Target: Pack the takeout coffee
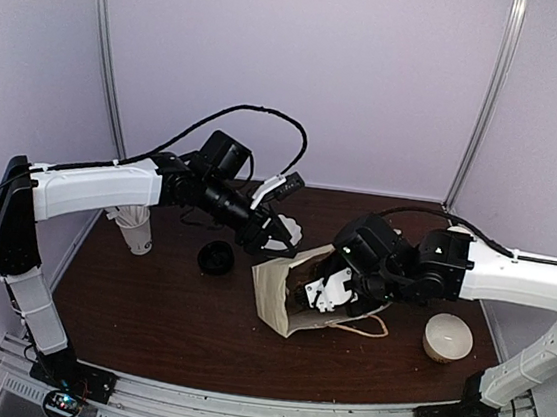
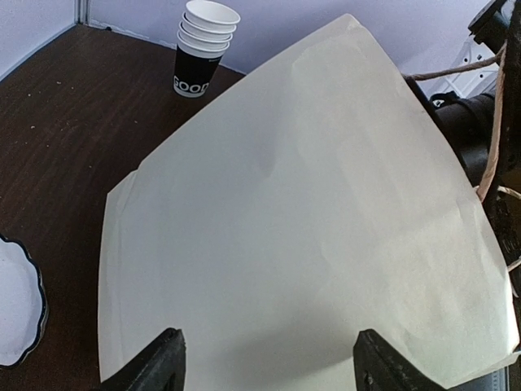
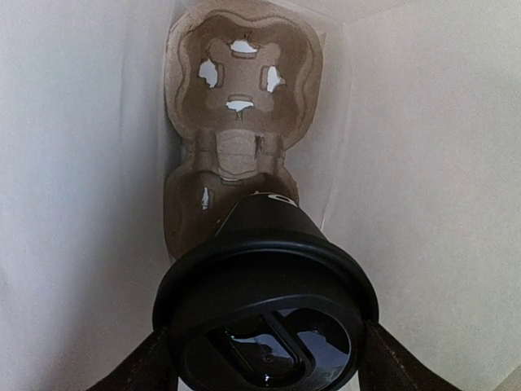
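Observation:
The takeout coffee (image 3: 264,309), a cup with a round black lid, is between my right fingers (image 3: 146,366) inside the cream paper bag (image 1: 277,294). It hangs over the near well of a brown cardboard cup carrier (image 3: 240,90) at the bag's bottom. My right gripper (image 1: 325,289) reaches into the bag's mouth and is shut on the cup. My left gripper (image 1: 278,234) is open at the bag's upper far edge. In the left wrist view its fingers (image 2: 167,362) stand wide apart over the bag's flat side (image 2: 309,228).
A stack of nested cups (image 2: 203,49) stands beyond the bag, at the table's left in the top view (image 1: 447,338). A black round lid (image 1: 215,258) lies left of the bag. A white bowl (image 1: 135,227) stands under my right arm. A white, black-rimmed disc (image 2: 12,301) lies nearby.

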Robot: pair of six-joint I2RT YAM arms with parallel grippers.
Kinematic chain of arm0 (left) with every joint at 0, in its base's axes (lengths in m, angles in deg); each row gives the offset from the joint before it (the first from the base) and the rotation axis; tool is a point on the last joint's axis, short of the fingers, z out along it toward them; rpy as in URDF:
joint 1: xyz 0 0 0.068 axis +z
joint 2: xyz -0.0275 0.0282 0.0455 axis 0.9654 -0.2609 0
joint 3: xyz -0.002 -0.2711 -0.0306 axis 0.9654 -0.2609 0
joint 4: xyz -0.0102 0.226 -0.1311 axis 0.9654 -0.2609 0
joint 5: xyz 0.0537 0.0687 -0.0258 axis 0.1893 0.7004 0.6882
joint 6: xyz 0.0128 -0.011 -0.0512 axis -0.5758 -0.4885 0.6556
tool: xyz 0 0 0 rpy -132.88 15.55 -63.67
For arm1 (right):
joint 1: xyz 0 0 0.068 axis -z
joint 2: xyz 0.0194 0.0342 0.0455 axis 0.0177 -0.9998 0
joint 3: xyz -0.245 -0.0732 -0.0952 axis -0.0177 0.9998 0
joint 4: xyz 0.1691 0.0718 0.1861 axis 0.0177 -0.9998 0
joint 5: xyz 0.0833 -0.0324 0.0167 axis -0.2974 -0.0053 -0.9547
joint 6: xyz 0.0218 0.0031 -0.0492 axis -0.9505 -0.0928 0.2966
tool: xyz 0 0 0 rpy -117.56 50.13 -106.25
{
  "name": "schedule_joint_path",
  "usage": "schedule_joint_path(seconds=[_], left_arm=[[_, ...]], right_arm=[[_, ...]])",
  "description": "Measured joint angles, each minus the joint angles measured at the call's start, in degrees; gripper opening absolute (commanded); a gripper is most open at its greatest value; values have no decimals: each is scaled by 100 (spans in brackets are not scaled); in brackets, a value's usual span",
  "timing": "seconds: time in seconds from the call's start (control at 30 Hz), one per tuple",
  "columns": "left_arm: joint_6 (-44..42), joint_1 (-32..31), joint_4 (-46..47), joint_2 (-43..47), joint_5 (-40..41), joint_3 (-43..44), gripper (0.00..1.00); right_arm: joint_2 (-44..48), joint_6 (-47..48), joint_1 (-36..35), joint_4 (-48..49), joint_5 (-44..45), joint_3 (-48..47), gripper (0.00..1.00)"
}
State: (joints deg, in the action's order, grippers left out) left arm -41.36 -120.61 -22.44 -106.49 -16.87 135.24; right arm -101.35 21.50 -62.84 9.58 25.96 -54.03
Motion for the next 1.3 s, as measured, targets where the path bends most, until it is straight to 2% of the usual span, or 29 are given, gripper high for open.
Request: schedule_joint_path(seconds=[0.83,1.0,1.3], left_arm=[[-57,92,31,0,-4,-28,74],[-55,107,66,0,2,-37,74],[-70,192,109,7,133,-37,74]], right_arm=[[-501,-101,566,393,-568,48,70],[-815,-271,850,157,-890,-389,70],[-1827,-929,1335,-1154,-1657,-1873,70]])
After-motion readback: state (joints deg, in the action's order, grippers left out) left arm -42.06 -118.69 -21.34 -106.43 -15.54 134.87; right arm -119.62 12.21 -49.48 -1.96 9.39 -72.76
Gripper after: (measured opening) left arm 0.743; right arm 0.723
